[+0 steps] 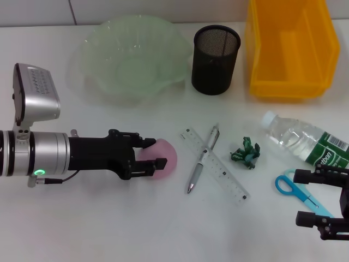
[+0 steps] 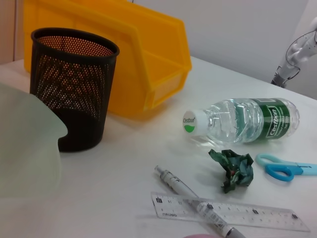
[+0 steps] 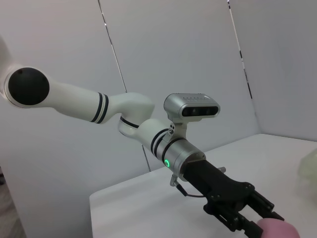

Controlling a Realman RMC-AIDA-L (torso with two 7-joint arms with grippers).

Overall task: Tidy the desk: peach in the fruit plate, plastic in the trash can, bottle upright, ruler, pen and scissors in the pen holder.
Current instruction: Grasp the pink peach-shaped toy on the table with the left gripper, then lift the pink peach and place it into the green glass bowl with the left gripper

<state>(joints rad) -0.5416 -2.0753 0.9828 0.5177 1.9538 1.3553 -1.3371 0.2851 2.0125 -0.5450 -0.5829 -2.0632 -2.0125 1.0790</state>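
My left gripper [image 1: 152, 154] is shut on the pink peach [image 1: 168, 155], which rests on the table; the right wrist view shows the left gripper [image 3: 257, 223] at the peach [image 3: 280, 230] too. The pale green fruit plate [image 1: 92, 82] stands behind it. A silver pen [image 1: 203, 158] lies across the clear ruler [image 1: 226, 174]. Crumpled green plastic [image 1: 245, 153] sits beside a water bottle [image 1: 305, 139] lying on its side. Blue scissors [image 1: 286, 184] lie partly under my open right gripper [image 1: 322, 199]. The black mesh pen holder [image 1: 215, 54] and the yellow trash can [image 1: 289, 87] stand at the back.
The left wrist view shows the pen holder [image 2: 74, 89], the trash can [image 2: 148, 54], the bottle [image 2: 242, 119], the plastic [image 2: 233, 168], the scissors [image 2: 282, 168], the ruler [image 2: 247, 213] and the pen [image 2: 183, 186]. Bare table lies along the front.
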